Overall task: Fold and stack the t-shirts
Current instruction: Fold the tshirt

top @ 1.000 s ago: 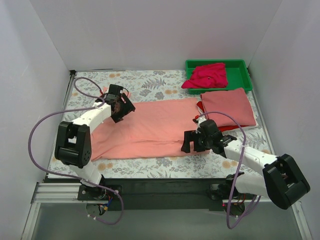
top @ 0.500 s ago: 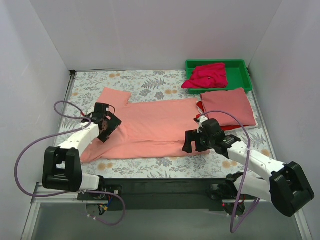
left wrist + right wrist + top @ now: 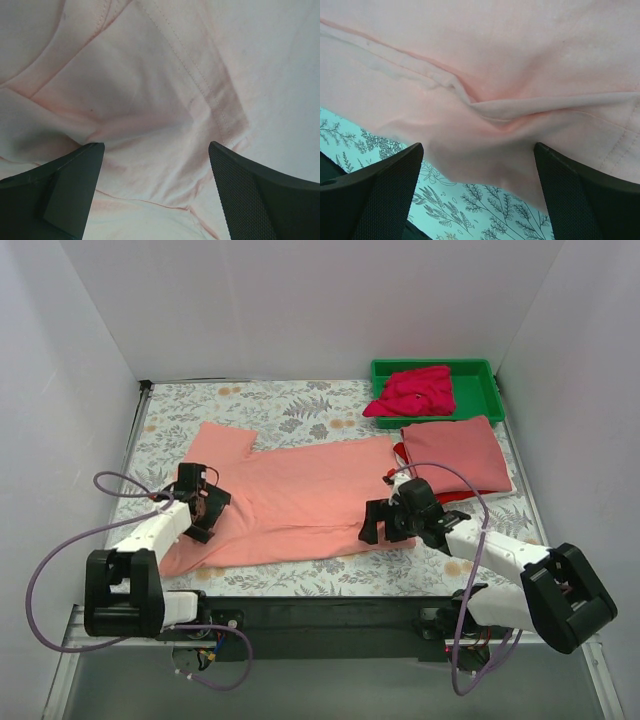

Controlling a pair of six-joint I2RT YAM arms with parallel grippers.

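The bench (image 3: 280,405) under its flowered cover is mostly taken up by the salmon-pink t-shirt (image 3: 300,495). It lies flat and long from left to right, with one sleeve sticking out toward the far left corner. At the far right corner sits the green tray (image 3: 482,367), and the magenta t-shirt (image 3: 412,390) is bunched up inside it, not folded. Just in front of the tray is a dusty rose t-shirt (image 3: 455,452), already folded. It rests on a red t-shirt (image 3: 400,452), of which only an edge shows.

I judge that I am partway through the salmon shirt, setting up the grip for a fold. The left tool (image 3: 200,508) hangs over the shirt's left end. Its wrist camera shows the jaws spread wide with nothing between them but rumpled cloth with a raised fold and a hem edge. The right tool (image 3: 385,523) is at the near right edge of the shirt, also spread wide. A raised ridge of cloth runs between its fingers (image 3: 375,195), just above where the hem meets the bench cover.

Next I need both tools down and closed on cloth. The right should take that ridge without catching the cover, and the left needs an edge. I cannot tell whether either is touching the cloth.
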